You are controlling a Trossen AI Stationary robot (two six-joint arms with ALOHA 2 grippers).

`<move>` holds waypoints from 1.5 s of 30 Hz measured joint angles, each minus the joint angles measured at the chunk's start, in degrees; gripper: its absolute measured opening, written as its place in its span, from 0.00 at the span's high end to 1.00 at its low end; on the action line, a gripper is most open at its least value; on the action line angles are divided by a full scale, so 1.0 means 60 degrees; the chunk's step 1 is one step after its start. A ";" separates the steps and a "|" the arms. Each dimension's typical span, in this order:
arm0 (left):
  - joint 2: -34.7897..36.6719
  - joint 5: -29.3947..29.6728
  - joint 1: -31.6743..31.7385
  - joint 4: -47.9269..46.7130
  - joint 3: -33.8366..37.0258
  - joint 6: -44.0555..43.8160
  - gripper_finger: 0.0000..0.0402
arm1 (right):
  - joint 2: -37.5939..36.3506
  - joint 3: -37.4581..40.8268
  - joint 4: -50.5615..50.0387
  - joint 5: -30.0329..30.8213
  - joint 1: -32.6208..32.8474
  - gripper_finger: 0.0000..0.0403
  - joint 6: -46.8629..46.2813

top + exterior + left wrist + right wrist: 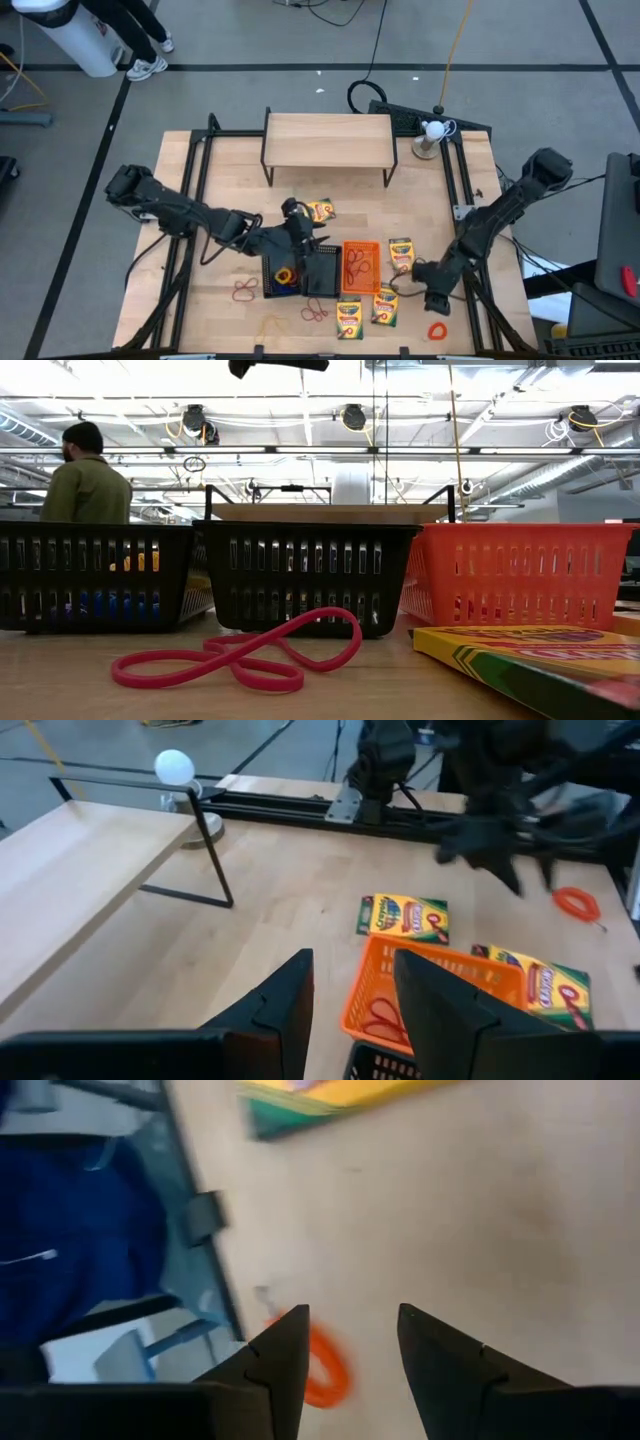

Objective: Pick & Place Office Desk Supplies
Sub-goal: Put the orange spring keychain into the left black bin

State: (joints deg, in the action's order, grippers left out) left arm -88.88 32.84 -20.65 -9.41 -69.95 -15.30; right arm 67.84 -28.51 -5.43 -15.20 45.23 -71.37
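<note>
An orange mesh tray (362,268) stands beside two black mesh trays (322,277) near the table's middle front. Crayon boxes lie flat around them (320,210) (401,252) (349,318). Red rubber bands (245,291) (240,655) lie on the wood before the trays. My left gripper (300,235) (352,1005) hovers open over the trays' far side, nothing between its fingers. My right gripper (428,295) (352,1360) is open, slanting down just above the table. An orange coil wristband (325,1370) (438,330) lies flat by one of its fingers.
A light wooden shelf (328,140) on black legs stands at the far middle, a white ball (434,129) on a stand to its right. Black rails (462,170) run along both table sides. A person (85,480) stands in the room beyond.
</note>
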 joint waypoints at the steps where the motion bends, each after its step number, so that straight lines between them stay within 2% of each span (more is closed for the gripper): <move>1: 0.0000 0.0000 0.0034 0.0029 0.0000 -0.0009 0.64 | 0.0145 0.0000 0.0406 0.0000 0.0088 0.65 -0.0003; 7: 0.0000 -0.0003 0.0074 0.0081 0.0000 -0.0381 0.64 | 0.1046 0.0000 0.2092 0.0015 0.0628 0.65 -0.0002; 13: 0.0000 -0.0053 -0.0074 0.0124 0.0000 -0.1283 0.64 | 0.1902 0.0000 0.2225 0.0018 0.1174 0.65 -0.0698; 20: 0.0000 -0.0069 -0.0413 0.0120 0.0000 -0.2072 0.64 | 0.2677 -0.0011 0.2788 0.0304 0.1669 0.65 -0.0706; 28: -0.0169 0.0030 -0.0784 0.0332 0.0000 -0.2503 0.64 | 0.2863 0.0000 0.3674 0.0894 0.2115 0.65 -0.0188; 36: -0.0716 0.0008 -0.0810 0.1107 0.0007 -0.2249 0.64 | 0.2884 0.0004 0.3979 0.2021 0.2607 0.65 0.0297; 45: -0.0714 0.0008 -0.0731 0.1121 0.0009 -0.2249 0.64 | 0.2881 0.0004 0.4083 0.2018 0.2740 0.65 0.0288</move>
State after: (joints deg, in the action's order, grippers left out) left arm -93.17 32.88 -25.04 -2.68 -69.90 -28.80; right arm 85.12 -28.49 19.07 -3.09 61.67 -69.64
